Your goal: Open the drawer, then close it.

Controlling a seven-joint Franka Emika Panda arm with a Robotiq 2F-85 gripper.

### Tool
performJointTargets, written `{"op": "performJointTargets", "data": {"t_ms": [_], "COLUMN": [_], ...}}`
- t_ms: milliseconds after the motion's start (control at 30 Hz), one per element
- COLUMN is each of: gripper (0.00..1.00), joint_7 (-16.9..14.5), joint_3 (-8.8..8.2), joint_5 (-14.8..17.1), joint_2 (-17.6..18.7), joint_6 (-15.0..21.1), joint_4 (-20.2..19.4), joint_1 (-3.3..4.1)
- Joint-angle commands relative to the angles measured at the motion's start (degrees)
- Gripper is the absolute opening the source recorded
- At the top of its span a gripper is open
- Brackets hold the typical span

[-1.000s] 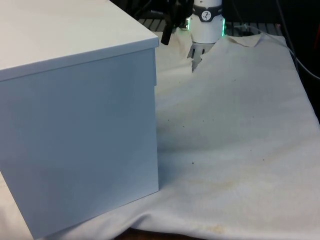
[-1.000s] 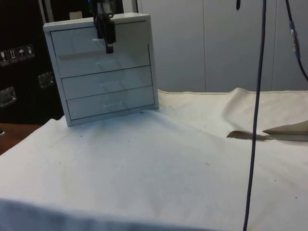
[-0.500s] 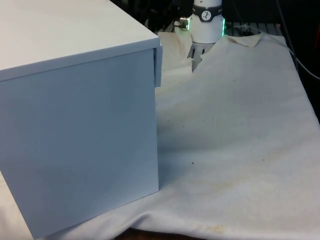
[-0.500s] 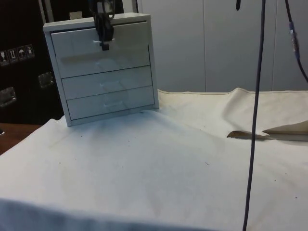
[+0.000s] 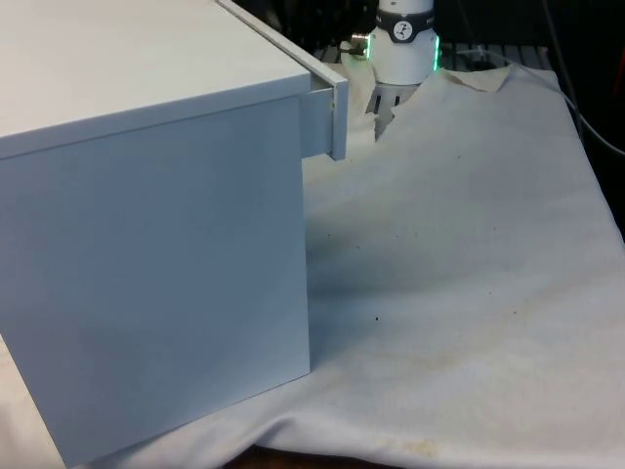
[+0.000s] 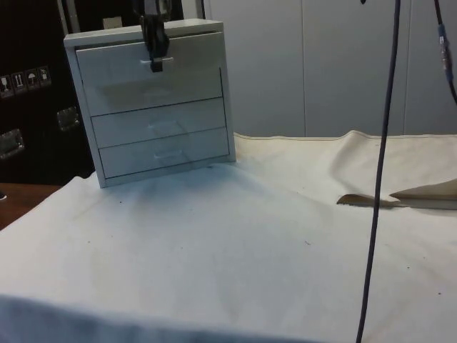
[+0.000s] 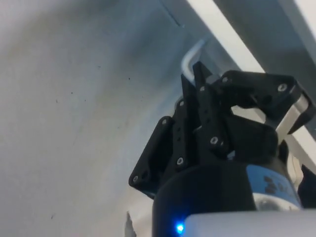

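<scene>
A white chest of drawers (image 5: 146,244) stands on the cloth at the front view's left, its back corner towards that camera. Its top drawer (image 5: 337,117) juts a little way out of the body. The side view shows the chest (image 6: 207,153) from the front, with the top drawer (image 6: 193,61) slightly forward of the three below. My black gripper (image 6: 155,63) hangs in front of that drawer, shut on its small metal handle. In the wrist view the gripper (image 7: 193,74) pinches the curved handle (image 7: 189,55) against the drawer front.
The two middle drawers (image 6: 193,116) and bottom drawer (image 6: 200,146) are shut. A folded edge of the white cloth (image 6: 400,196) lies at the side view's right. A dark cable (image 6: 378,179) hangs down in front of the side camera.
The fingers have shut on the top drawer's handle, and the drawer has slid out a little from the chest.
</scene>
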Motion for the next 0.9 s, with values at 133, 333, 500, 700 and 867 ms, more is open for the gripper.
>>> {"op": "performJointTargets", "data": {"t_ms": [133,333,500,700,867], "gripper": [0.0,0.0,0.0,0.0,0.0], "joint_7": [3.09,6.3,7.85,10.26,11.0], "joint_3": [0.11,1.26,1.89,2.86,4.3], "joint_5": [-2.86,-5.1,-6.3,-8.08,-7.91], "joint_2": [-2.58,-4.7,-5.79,-7.45,-7.56], "joint_6": [0.46,0.63,0.97,1.38,0.63], "joint_4": [-2.58,-4.7,-5.96,-7.85,-7.85], "joint_1": [1.66,2.23,2.41,2.69,2.01]}}
